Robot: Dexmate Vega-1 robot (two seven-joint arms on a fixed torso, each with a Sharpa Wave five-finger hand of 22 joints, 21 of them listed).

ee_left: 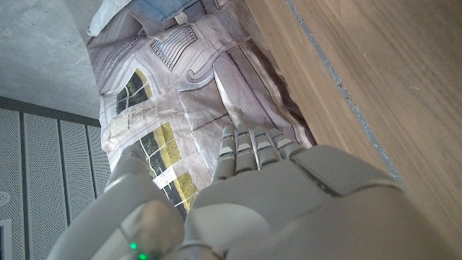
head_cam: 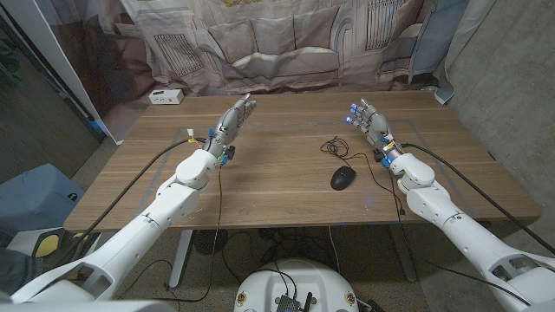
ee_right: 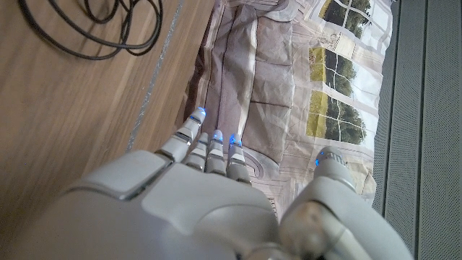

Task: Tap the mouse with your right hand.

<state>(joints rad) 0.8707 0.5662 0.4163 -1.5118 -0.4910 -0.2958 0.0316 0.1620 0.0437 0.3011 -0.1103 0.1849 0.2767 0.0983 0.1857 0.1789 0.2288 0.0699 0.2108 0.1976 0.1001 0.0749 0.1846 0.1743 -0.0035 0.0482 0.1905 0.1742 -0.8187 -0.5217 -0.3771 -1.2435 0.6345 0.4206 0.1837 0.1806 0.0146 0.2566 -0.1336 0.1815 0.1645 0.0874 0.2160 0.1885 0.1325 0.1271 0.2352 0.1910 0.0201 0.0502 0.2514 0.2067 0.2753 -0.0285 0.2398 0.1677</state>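
**Right hand raised, mouse apart on the table**

Right hand is where I start in the head view: fingers apart, holding nothing, beyond the black mouse and well apart from it. I see the mouse's coiled cable lying between them on the wooden table. Left hand is also spread and empty, and a white box sits at the far left corner

Left wrist view: I see straight fingers against a printed backdrop

Right wrist view: cable loops lie ahead of my blue-lit fingertips
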